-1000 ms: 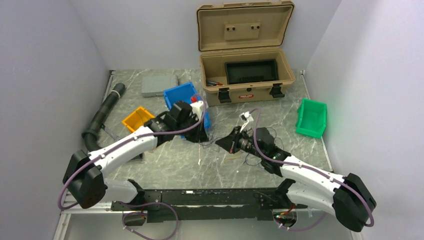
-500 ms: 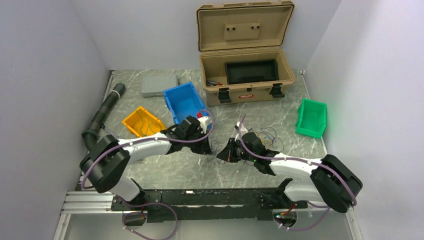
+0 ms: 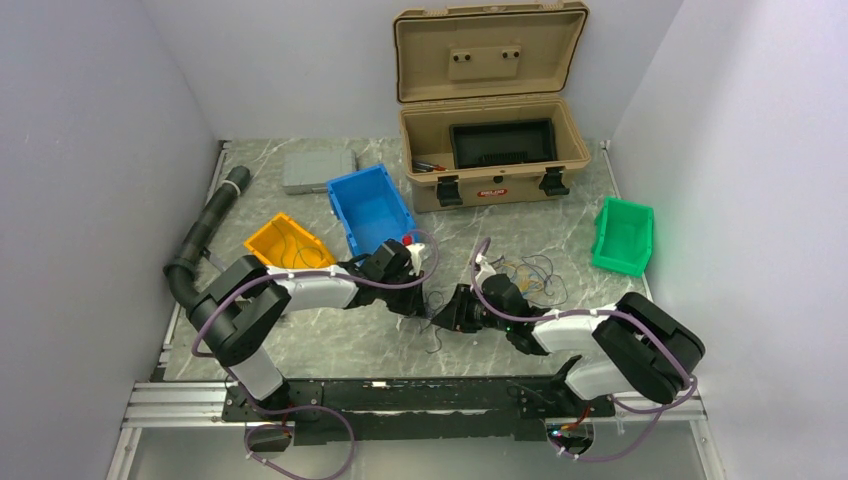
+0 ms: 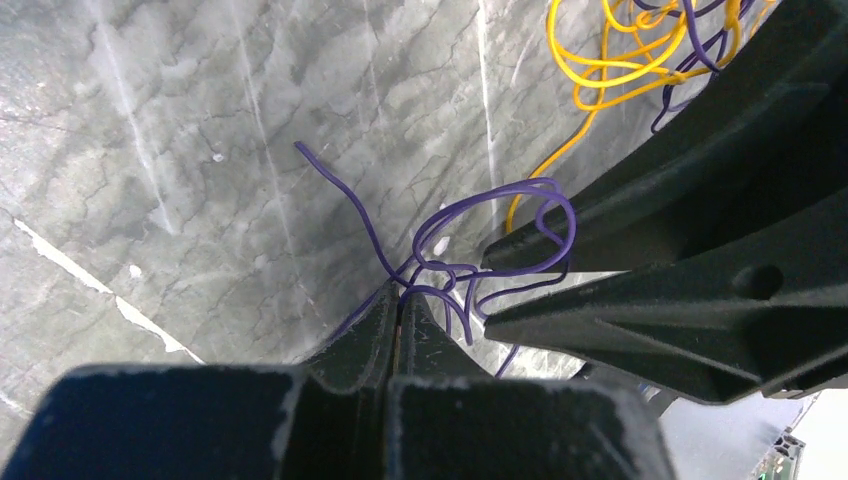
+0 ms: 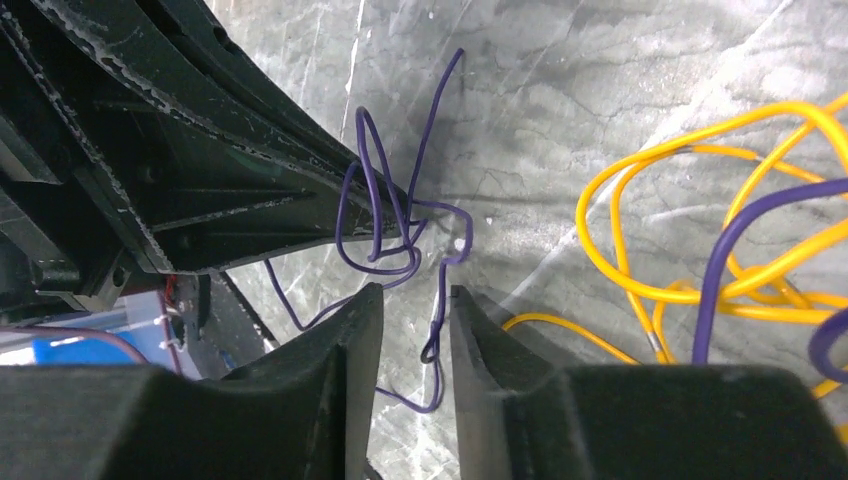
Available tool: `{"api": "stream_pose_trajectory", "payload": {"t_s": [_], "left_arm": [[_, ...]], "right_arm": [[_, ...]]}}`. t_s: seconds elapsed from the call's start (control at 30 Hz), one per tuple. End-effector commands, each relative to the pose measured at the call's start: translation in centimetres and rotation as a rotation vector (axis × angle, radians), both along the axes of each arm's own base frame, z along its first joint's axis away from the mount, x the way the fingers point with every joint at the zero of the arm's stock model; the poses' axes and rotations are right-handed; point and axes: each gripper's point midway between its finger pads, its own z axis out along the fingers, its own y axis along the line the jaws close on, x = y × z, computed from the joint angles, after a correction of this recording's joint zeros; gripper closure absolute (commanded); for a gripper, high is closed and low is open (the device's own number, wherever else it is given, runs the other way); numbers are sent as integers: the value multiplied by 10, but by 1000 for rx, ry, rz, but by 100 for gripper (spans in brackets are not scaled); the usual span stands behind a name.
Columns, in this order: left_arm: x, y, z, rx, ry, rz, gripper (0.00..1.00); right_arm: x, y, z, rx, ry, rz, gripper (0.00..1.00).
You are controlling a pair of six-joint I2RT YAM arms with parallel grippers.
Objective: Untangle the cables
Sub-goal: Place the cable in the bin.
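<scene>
A thin purple cable [image 4: 450, 225] lies knotted on the marble table between my two grippers. My left gripper [image 4: 400, 292] is shut on a loop of it, low over the table. My right gripper [image 5: 415, 295] is open by a narrow gap, and a strand of the purple cable [image 5: 440, 300] runs between its fingers. The left gripper's black fingers [image 5: 230, 170] fill the upper left of the right wrist view. A loose tangle of yellow and purple cables [image 5: 720, 210] lies just to the right and shows behind the right wrist in the top view [image 3: 530, 268]. From above, the left gripper [image 3: 424, 304] and right gripper [image 3: 444, 318] almost touch.
An open tan case [image 3: 490, 130] stands at the back. A blue bin [image 3: 370, 208] and an orange bin [image 3: 285, 242] holding thin wires sit behind the left arm. A green bin [image 3: 624, 236] is at right, a grey box [image 3: 318, 170] and a black hose [image 3: 205, 225] at left.
Both grippers have come down and toward the front middle of the table, closing on each other. The left gripper left the blue bin's front edge. The cable tangle now lies behind the right wrist.
</scene>
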Motion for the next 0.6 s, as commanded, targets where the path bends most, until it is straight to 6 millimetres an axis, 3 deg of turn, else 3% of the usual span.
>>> {"api": "stream_pose_trajectory", "payload": {"t_s": [0.0,0.23,0.57], "left_arm": [[10,-16,16,-44,-58,-22,100],[7,-19,18,-55,-54,-34,100],[2,-22,18,-59,-46,-40,100]], "right_arm": [[8,8,16,76,-52,-17,61],[12,7,21,94,-64,-50,48],[18,16,23,119,-41,-59,54]]}}
